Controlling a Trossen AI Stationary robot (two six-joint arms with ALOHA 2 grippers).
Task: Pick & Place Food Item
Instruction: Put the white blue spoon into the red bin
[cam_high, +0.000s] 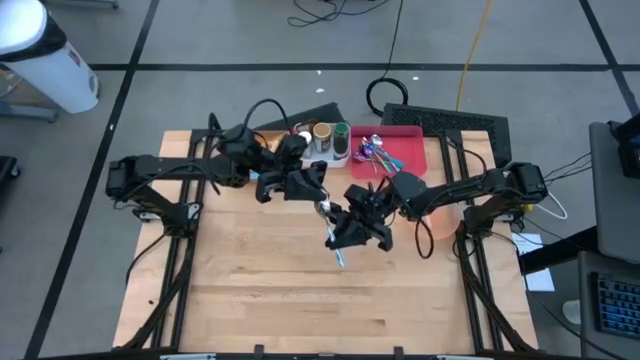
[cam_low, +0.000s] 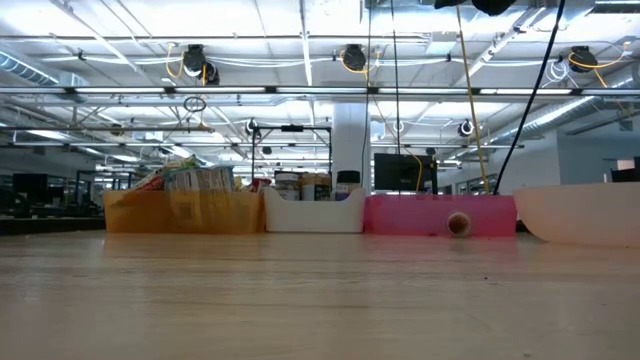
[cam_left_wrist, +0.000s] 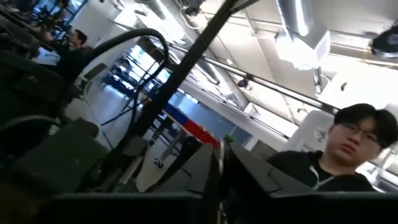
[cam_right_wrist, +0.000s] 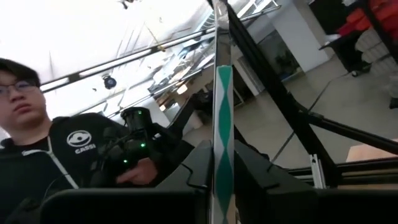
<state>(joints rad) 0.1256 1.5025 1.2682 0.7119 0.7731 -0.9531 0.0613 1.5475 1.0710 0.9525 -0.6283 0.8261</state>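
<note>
You are seeing both tools meeting above the middle of the wooden table (cam_high: 300, 280). The right tool (cam_right_wrist: 222, 163) is pinching a thin utensil handle (cam_right_wrist: 223, 93), silver with a green and white diamond pattern, standing upright between its pressed fingers. In the high view this utensil (cam_high: 335, 240) is hanging between the two tools. The left tool (cam_high: 318, 192) is looking nearly pressed together; whether it is holding something, I cannot tell. The pink bin (cam_high: 400, 150) is staying behind them.

Light wooden table (cam_high: 280, 290), at its far edge an orange bin (cam_low: 182, 212), white bin (cam_low: 313, 214), pink bin (cam_low: 420, 216), pale bowl (cam_low: 585, 215).
</note>
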